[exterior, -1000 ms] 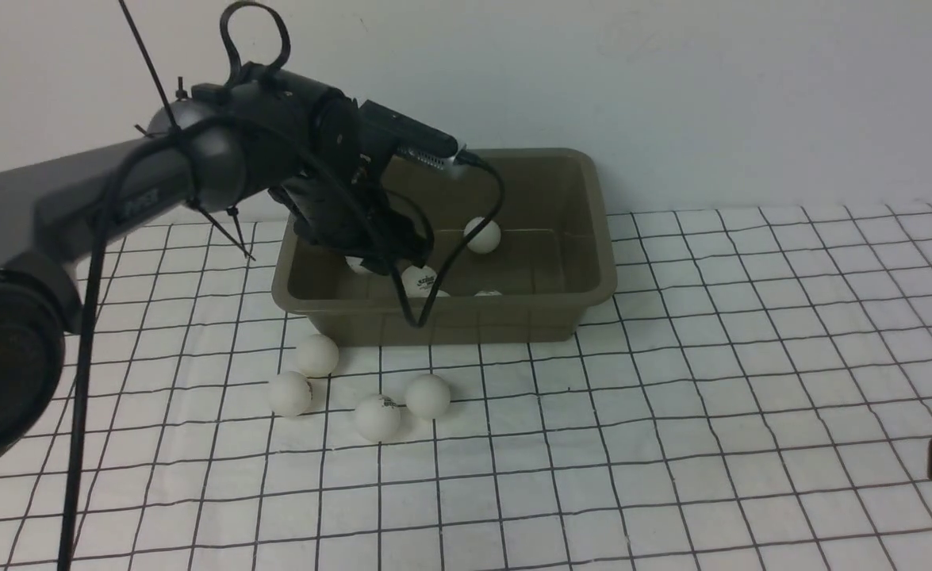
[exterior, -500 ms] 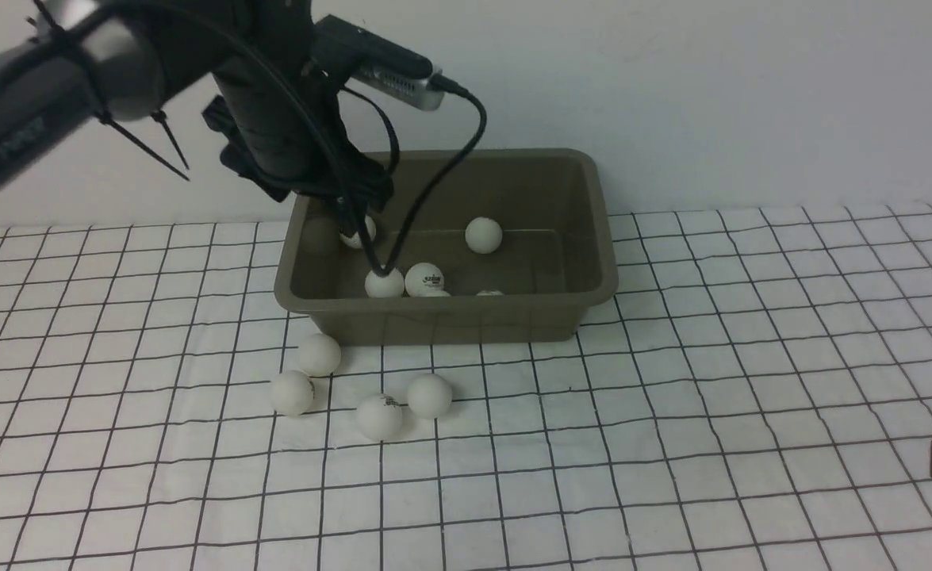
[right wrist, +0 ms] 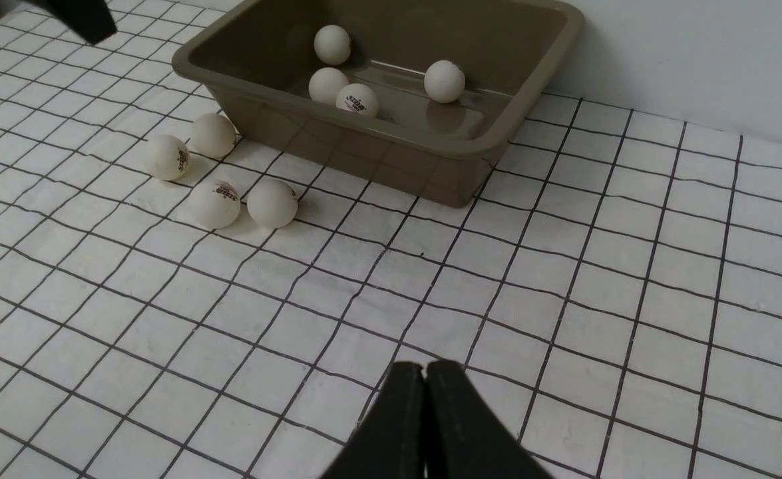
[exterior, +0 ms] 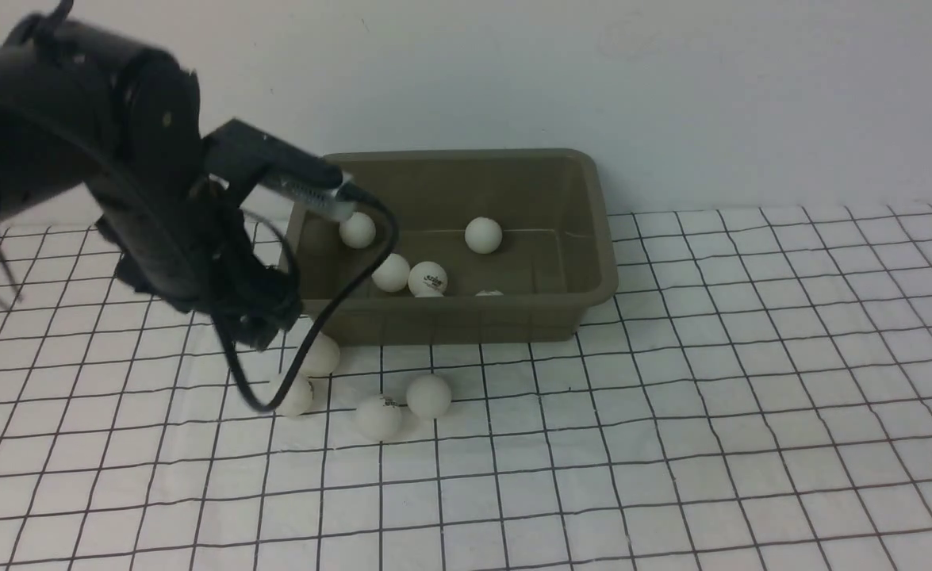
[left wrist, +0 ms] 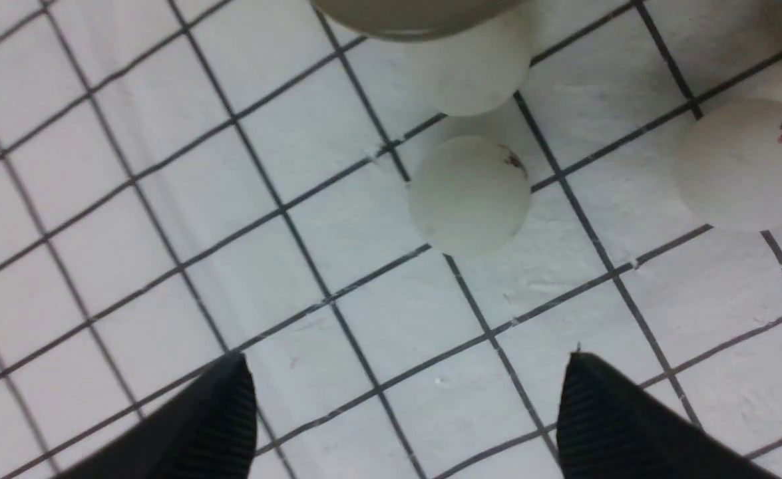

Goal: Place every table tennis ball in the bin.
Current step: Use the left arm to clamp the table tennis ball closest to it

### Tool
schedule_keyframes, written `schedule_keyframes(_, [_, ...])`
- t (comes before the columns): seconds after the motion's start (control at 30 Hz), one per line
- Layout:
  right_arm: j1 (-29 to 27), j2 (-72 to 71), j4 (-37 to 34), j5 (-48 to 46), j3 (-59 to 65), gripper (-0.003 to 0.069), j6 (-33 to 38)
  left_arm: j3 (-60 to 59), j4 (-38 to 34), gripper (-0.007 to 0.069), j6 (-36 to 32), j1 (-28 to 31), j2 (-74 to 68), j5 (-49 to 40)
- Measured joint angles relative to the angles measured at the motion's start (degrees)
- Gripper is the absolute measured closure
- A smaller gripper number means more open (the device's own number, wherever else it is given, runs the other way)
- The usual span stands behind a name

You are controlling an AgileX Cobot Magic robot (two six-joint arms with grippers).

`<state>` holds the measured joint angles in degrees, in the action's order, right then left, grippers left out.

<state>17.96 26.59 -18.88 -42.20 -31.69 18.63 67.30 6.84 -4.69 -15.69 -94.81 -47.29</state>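
Left gripper (left wrist: pixel 404 369): the jaws were found spread wide and empty, poised low over the gridded cloth (exterior: pixel 672 444) off the left front corner of the bin (exterior: pixel 473 319).
Nearest ball (left wrist: pixel 469 194): it lay ahead of the open jaws, not between them; no contact was seen.
Right gripper (right wrist: pixel 425 376): it was found closed on nothing, well off the bin's right front.
Balls outside (exterior: pixel 428 396): four were counted on the cloth in front of the bin, one close to its front wall.
Balls inside (exterior: pixel 483 235): four were plainly seen; two more were partly hidden behind the front wall.
Step in hand: the approach to the next pick was judged to be under way.
Next move: one ball would need to be straddled and gripped gently, its close neighbours being left unnudged.
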Motion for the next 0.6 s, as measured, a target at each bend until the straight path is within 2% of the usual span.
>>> schedule_keyframes(0.17, [0.0, 0.0, -0.5, 0.0, 0.0, 0.0669, 0.2, -4.4, -1.8, 0.0082, -1.1, 0.0, -1.5, 6.3])
schedule_keyframes(0.6, [0.0, 0.0, -4.0, 0.0, 0.0, 0.0669, 0.2, -4.7, -3.8, 0.0082, -2.5, 0.1, -9.6, 14.8])
